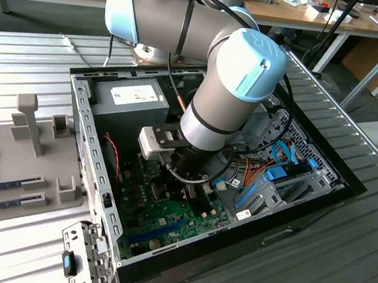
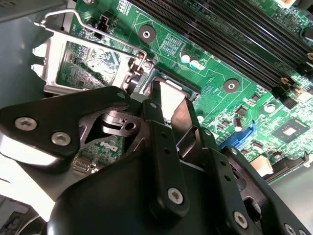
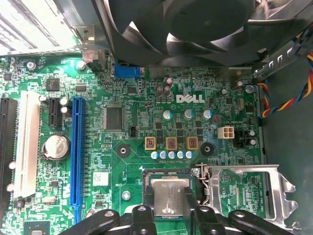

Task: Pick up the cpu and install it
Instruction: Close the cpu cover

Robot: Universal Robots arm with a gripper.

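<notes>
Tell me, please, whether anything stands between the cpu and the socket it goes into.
Nothing visible does. The cpu lies right at the open socket by the gripper, and the metal retention frame is swung aside, off it.

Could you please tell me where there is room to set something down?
The ribbed table is bare at the exterior view's right of the computer case and beyond the grey tray. Inside the case it is crowded: arm, cables, gripper at the cpu.

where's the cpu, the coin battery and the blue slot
cpu (image 3: 166, 195), first wrist view, middle of its silver top
coin battery (image 3: 57, 146), first wrist view, centre of its round face
blue slot (image 3: 77, 156), first wrist view, midway along its length
</notes>
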